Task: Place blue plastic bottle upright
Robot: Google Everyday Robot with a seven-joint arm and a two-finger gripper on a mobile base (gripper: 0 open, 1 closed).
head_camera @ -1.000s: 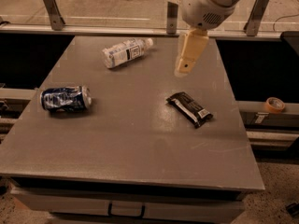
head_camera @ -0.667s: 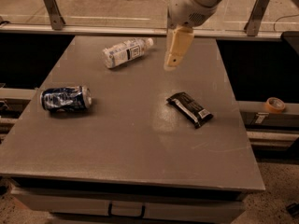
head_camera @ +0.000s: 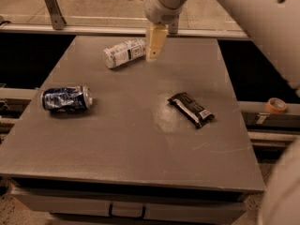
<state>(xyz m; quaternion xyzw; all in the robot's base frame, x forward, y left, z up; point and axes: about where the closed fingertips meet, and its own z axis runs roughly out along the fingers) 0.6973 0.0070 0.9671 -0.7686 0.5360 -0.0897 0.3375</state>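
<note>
The blue plastic bottle (head_camera: 123, 52) lies on its side at the far left-centre of the grey table (head_camera: 136, 125), with its pale blue-and-white label facing up. Its cap end is hidden behind my gripper. My gripper (head_camera: 154, 49) hangs from the arm at the top of the view, its pale fingers pointing down just right of the bottle, above the table's far part. It holds nothing that I can see.
A crushed dark blue drink can (head_camera: 66, 99) lies at the left edge. A flat black snack wrapper (head_camera: 191, 109) lies right of centre. A roll of tape (head_camera: 275, 105) sits on a ledge off the table's right side. A rail runs behind the table.
My gripper has moved left and farther back, from right of centre to right beside the bottle. The bottle, can and wrapper have not moved.
</note>
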